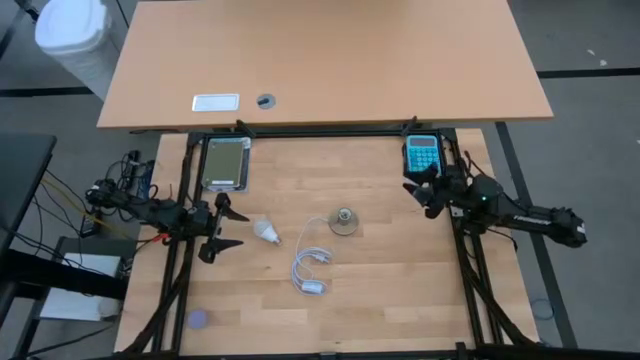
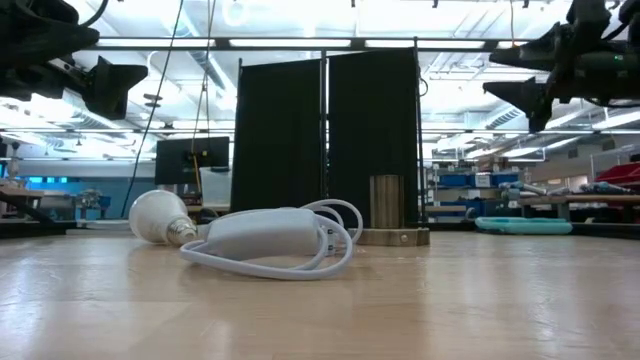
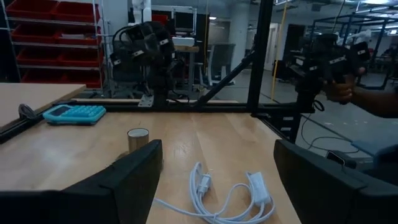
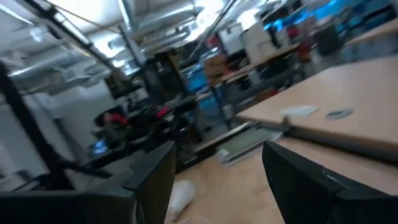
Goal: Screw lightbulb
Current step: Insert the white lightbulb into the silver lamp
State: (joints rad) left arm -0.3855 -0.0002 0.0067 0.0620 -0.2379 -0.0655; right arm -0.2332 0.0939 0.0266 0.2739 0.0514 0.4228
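Wooden bench (image 1: pixel 400 290) under workshop lights | left gripper (image 1: pixel 226 228) fingers spread wide, empty, just beside the lightbulb (image 1: pixel 265 232) | right gripper (image 1: pixel 418 190) fingers parted, empty, near calculator (image 1: pixel 422 153) | lightbulb on its side beside white cable (image 1: pixel 310 268), socket (image 1: pixel 344 221) nearby

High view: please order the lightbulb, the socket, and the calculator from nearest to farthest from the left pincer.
1. Lightbulb, lying just beside the open left pincer.
2. Socket, at the table's middle.
3. Calculator, at the far right corner, near the right pincer.
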